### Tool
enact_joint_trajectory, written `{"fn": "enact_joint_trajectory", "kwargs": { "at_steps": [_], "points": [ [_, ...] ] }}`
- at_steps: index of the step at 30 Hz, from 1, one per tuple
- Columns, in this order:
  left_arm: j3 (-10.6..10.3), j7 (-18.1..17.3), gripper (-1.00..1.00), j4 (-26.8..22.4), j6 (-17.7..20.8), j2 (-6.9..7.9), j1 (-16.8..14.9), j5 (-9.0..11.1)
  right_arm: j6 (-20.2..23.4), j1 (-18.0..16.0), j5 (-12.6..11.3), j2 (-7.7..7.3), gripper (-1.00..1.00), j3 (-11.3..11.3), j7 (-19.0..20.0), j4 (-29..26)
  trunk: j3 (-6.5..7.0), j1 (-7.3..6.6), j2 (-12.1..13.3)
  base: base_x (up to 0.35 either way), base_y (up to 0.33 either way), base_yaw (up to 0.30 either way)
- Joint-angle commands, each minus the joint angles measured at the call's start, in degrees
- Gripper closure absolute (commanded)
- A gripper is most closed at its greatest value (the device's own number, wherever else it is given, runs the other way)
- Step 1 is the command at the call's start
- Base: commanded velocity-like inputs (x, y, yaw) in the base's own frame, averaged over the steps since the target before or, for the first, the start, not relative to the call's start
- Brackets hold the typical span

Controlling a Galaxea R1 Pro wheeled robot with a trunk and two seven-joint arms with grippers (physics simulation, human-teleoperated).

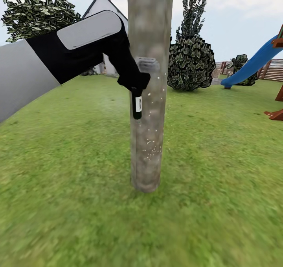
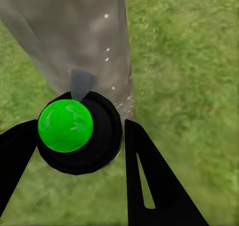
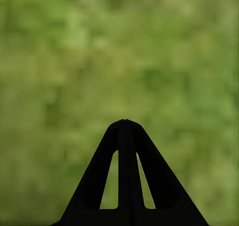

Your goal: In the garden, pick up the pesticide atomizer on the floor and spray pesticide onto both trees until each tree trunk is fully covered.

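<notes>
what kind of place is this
A home garden or backyard, by the look of it: a wide green lawn, a white house behind, a blue slide and a wooden fence.

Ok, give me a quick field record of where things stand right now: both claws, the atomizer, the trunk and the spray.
left claw: shut on the pesticide atomizer, held right beside the trunk
pesticide atomizer: black body hanging below the claw, green round top seen in the left wrist view
right claw: shut, holding nothing, grass behind it
tree trunk: upright grey-brown column, directly ahead
pesticide: sparse white specks on the lower and middle trunk; much bark still bare
surroundings: lawn, blue slide
</notes>
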Motion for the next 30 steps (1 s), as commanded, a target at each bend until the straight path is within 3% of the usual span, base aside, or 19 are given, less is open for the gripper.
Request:
{"fn": "enact_joint_trajectory", "kwargs": {
  "at_steps": [1,14,19,24,30],
  "points": [
    [-0.2,0.4,1.0,-0.1,0.0,0.1,-0.5,0.5,0.3,0.0,-0.4,0.01,1.0,-0.1,0.2,-0.1,-0.05,-0.01,0.0,0.0,0.0,0.0],
    [-2.3,0.4,1.0,-0.4,0.0,2.84,-6.5,3.0,0.3,0.0,-0.4,0.02,1.0,-0.1,0.2,-0.1,-0.05,-0.01,0.0,0.0,0.0,0.0],
    [-5.0,0.4,1.0,-0.6,0.0,3.03,-8.8,4.8,0.3,0.0,-0.4,0.08,1.0,0.0,0.3,-0.1,-0.05,-0.01,0.0,0.0,0.0,0.0],
    [-5.6,0.4,1.0,-0.7,0.0,3.04,-9.2,5.9,0.3,0.0,-0.4,0.09,1.0,0.0,0.3,-0.1,-0.05,-0.01,0.0,0.0,0.0,0.0],
    [-6.6,0.6,1.0,-0.9,0.0,3.1,-8.6,5.5,0.3,0.0,-0.4,0.01,1.0,-0.1,0.4,-0.1,-0.05,-0.01,0.0,0.0,0.0,0.0]
  ]
}}
